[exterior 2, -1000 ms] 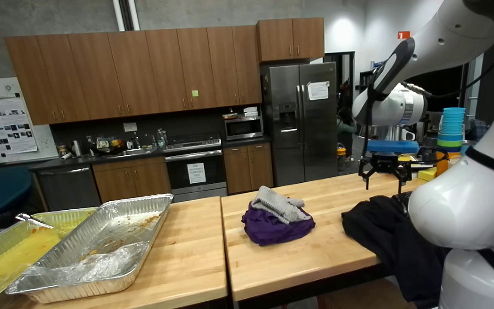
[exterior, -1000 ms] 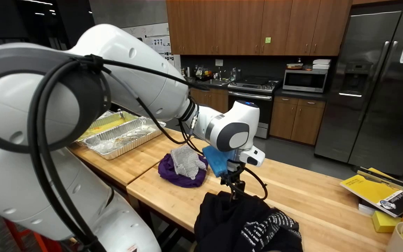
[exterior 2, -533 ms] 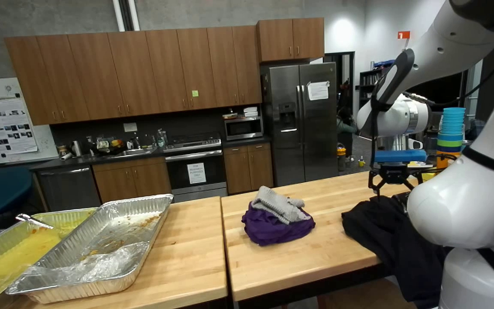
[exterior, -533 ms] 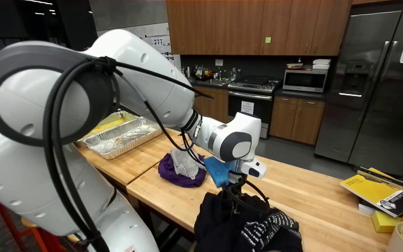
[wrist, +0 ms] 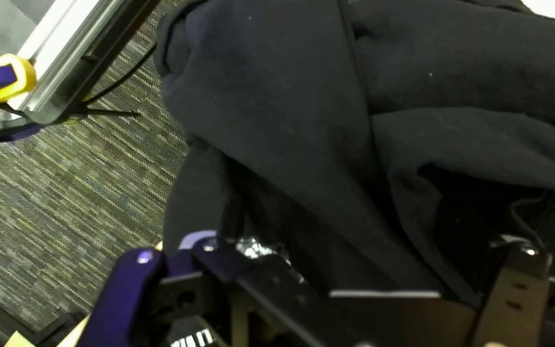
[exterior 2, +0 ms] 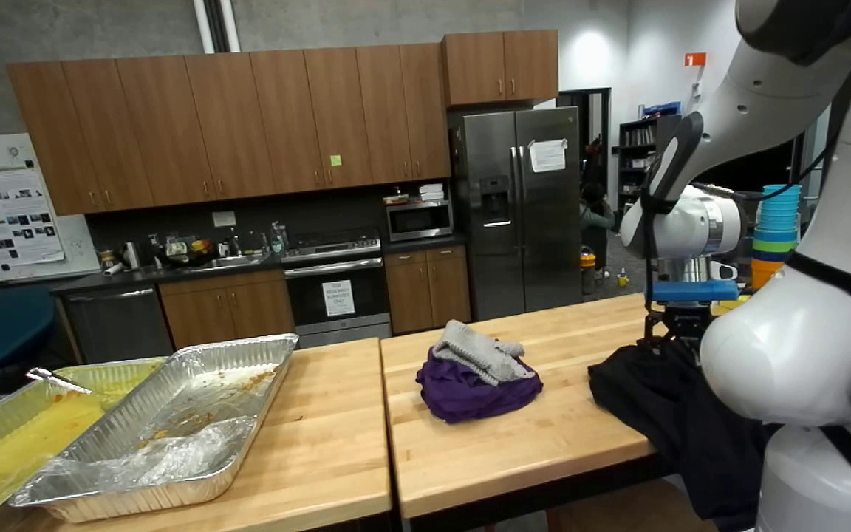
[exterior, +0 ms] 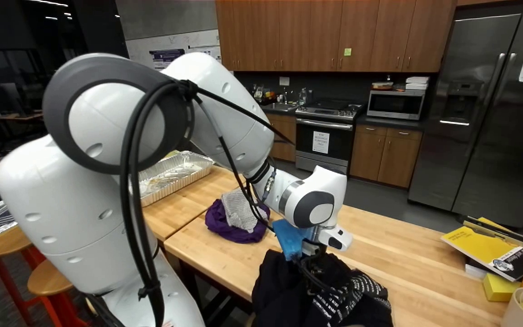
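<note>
A crumpled black garment [exterior: 279, 290] with white lettering lies over the table's edge in both exterior views. In the wrist view the dark cloth [wrist: 277, 96] fills most of the picture. My gripper [wrist: 374, 236] points down into its folds, jaws spread wide, with loose folds between and around the fingers. Its fingertips are sunk in the dark cloth and hard to make out; no pinch on the fabric shows. Below the blue block [exterior 2: 682, 291] on the wrist, the gripper touches the garment's top. Apart from it sits a purple cloth [exterior 2: 470, 395] with a grey knitted cloth [exterior 2: 481, 351] on top.
Foil trays [exterior 2: 226, 473] stand on the neighbouring wooden table [exterior 2: 337, 443], past a narrow seam. Magazines [exterior: 484, 247], a yellow block [exterior: 500, 288] and stacked cups [exterior 2: 778, 210] stand at the far end. A purple and yellow clamp [wrist: 17, 77] shows in the wrist view.
My gripper has come down from above the garment into its folds, jaws staying wide. The arm's elbow has shifted with it. Both the purple and grey cloths lie as before.
</note>
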Available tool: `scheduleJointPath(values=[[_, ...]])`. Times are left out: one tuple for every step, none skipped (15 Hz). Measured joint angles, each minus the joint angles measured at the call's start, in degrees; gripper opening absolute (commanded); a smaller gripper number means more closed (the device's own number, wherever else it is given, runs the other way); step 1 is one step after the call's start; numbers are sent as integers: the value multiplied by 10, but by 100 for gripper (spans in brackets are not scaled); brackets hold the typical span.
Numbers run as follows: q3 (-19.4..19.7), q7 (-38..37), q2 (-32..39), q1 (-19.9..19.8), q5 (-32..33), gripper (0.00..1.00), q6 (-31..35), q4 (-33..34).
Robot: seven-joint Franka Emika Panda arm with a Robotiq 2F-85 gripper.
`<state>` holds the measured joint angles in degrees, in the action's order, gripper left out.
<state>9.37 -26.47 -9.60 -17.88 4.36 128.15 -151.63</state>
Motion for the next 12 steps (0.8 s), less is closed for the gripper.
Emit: scheduleJointPath(values=[[1, 0, 5, 0, 0, 100, 20, 0], [1, 1, 10, 1, 0, 100, 42, 0], [1, 2, 13, 1, 0, 100, 64, -1], [1, 2, 17, 3, -1, 100, 87, -1], [1, 3, 21, 5, -1, 100, 109, -2], [1, 3, 26, 7, -2, 100, 127, -2], [1, 4, 31, 9, -4, 100, 143, -2], [1, 6, 37, 11, -6, 100, 158, -2], [1, 11, 43, 13, -11, 100, 170, -3], [2, 15, 49, 15, -16, 100, 180, -3], [2, 21, 55, 17, -23, 100, 187, -3], [2, 27, 61, 18, -29, 100, 194, -3]])
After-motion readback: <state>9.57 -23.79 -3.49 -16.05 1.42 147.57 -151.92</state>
